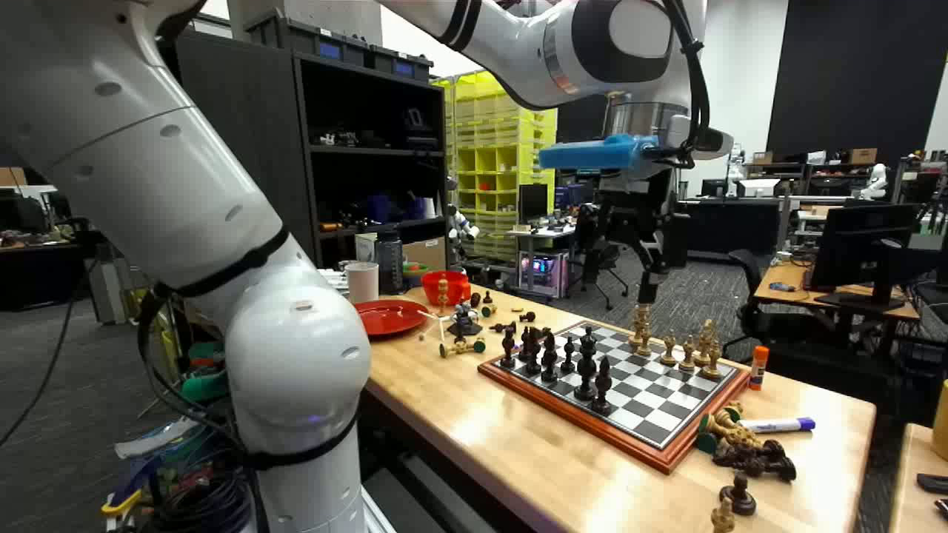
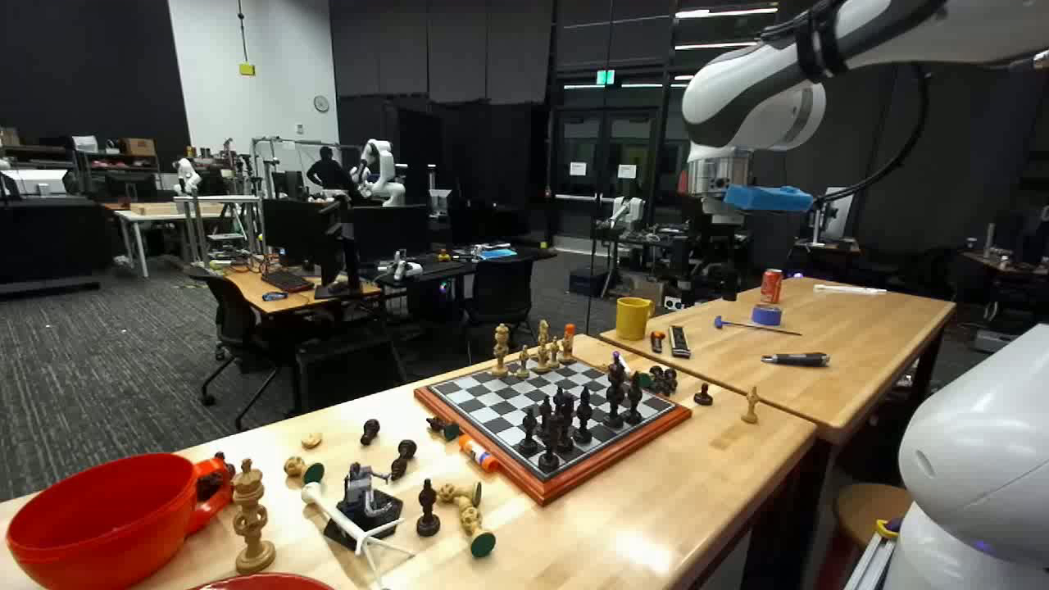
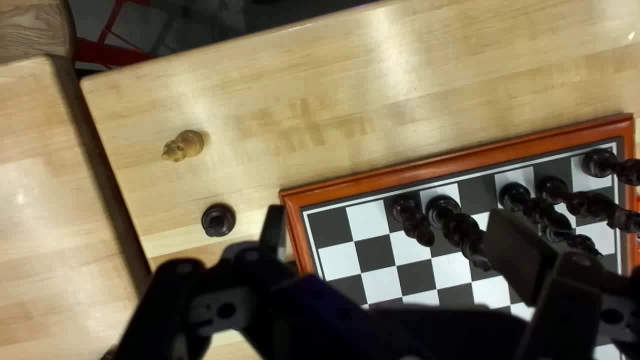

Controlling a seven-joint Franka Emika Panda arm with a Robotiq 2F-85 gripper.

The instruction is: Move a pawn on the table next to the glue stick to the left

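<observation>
The pale wood table (image 1: 459, 414) carries a chessboard (image 1: 711, 422) with a red-brown frame. A dark pawn (image 3: 218, 220) stands upright on bare wood off one board corner; it also shows in both exterior views (image 1: 738, 494) (image 2: 703, 394). An orange-capped glue stick (image 1: 758, 368) stands upright beside the board. Another glue stick (image 2: 478, 453) lies along the board's opposite edge, with a dark piece (image 2: 442, 427) lying close to it. My gripper (image 3: 392, 232) is open, nothing between its fingers. It hangs above the board, clear of the pieces, its fingers spread over the corner squares in the wrist view.
Dark pieces (image 2: 557, 422) and light pieces (image 1: 687, 352) stand on the board. A light piece (image 3: 183, 146) stands near the dark pawn. Fallen pieces and a marker (image 1: 778, 425) lie beside the board. A red bowl (image 2: 106, 520) and a small figure (image 2: 363, 500) stand beyond.
</observation>
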